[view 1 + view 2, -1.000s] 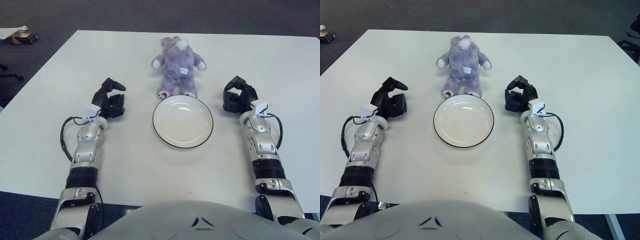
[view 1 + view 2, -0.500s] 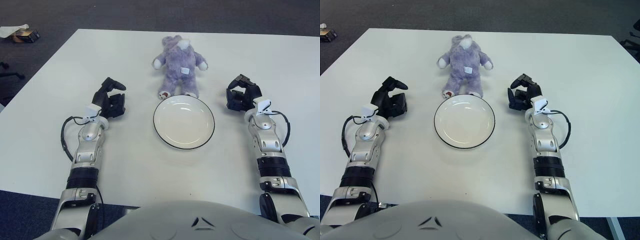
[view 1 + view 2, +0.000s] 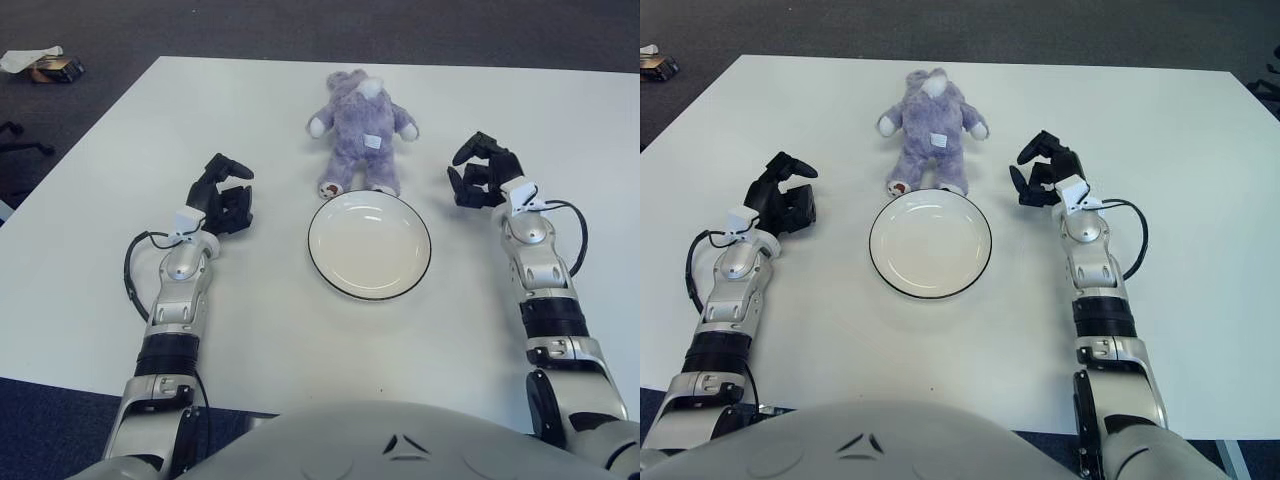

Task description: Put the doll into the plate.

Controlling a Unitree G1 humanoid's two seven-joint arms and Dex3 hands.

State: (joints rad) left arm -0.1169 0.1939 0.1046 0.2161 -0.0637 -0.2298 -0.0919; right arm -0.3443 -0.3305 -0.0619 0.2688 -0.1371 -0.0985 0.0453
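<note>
mostly round glossy plate [image 3: 369,246], fuzzy purple doll [image 3: 360,130] behind, right hand [image 3: 482,172] nearly closed, empty

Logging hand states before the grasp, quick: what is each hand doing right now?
Left hand: nearly closed, holding nothing, left of the plate.
Right hand: nearly closed, holding nothing, beside the doll.

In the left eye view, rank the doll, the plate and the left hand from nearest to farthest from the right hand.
Measured from the right hand:
1. The purple plush doll, just to its left and slightly farther up the table.
2. The white plate, to its left and nearer the robot, only slightly farther off than the doll.
3. The left hand, far across on the plate's other side.
</note>
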